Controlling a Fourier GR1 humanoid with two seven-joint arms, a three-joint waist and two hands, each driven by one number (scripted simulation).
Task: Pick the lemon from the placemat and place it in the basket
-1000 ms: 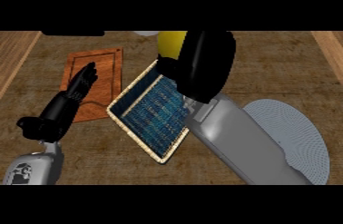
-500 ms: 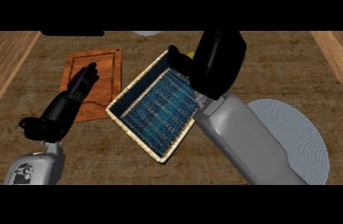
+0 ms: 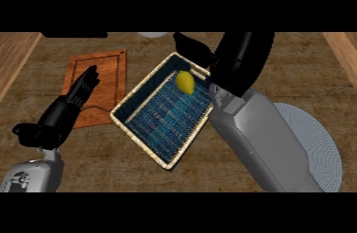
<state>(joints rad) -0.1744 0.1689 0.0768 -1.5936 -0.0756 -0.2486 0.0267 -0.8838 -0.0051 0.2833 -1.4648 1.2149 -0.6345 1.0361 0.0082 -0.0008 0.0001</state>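
Observation:
The yellow lemon (image 3: 185, 81) lies in the blue woven basket (image 3: 164, 119), near its far right edge. My right hand (image 3: 233, 57) hovers just right of and beyond the lemon, open, fingers (image 3: 191, 45) reaching over the basket's far corner with nothing in them. The lemon shows whole, just below those fingers. The pale grey woven placemat (image 3: 314, 147) sits at the right, partly hidden behind my right forearm (image 3: 258, 137). My left hand (image 3: 70, 104) rests open at the left, fingers straight.
A brown cutting board (image 3: 111, 71) lies left of the basket, under my left hand's fingertips. A pale round object (image 3: 152, 35) peeks in at the far edge. Lighter wooden strips (image 3: 17, 53) border the counter at left and right.
My right hand has shifted to the right and uncovered the lemon, which was mostly hidden by it and now lies in full view in the basket. The basket's far corner has stayed in place. The left hand is still.

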